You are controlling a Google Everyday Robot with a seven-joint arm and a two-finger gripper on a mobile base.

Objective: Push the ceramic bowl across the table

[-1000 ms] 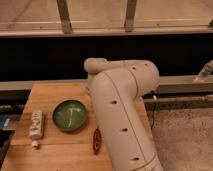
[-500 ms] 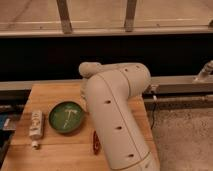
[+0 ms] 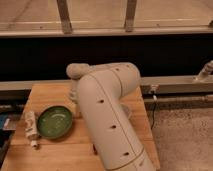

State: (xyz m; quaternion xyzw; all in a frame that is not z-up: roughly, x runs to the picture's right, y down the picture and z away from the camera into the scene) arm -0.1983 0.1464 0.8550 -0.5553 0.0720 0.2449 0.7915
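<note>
The ceramic bowl is round, shallow and glossy green. It sits on the left half of the light wooden table. My big white arm fills the middle of the view. Its wrist comes down just right of the bowl's far rim. My gripper is at the end of that wrist, low over the table beside the bowl and mostly hidden behind the arm. I cannot tell whether it touches the bowl.
A white bottle lies on its side just left of the bowl, near the table's left edge. A blue object sits past that edge. A dark rail and metal frame run behind the table. Grey floor lies to the right.
The arm has swung to the left, and the bowl has slid left and slightly toward the front, ending closer to the white bottle.
</note>
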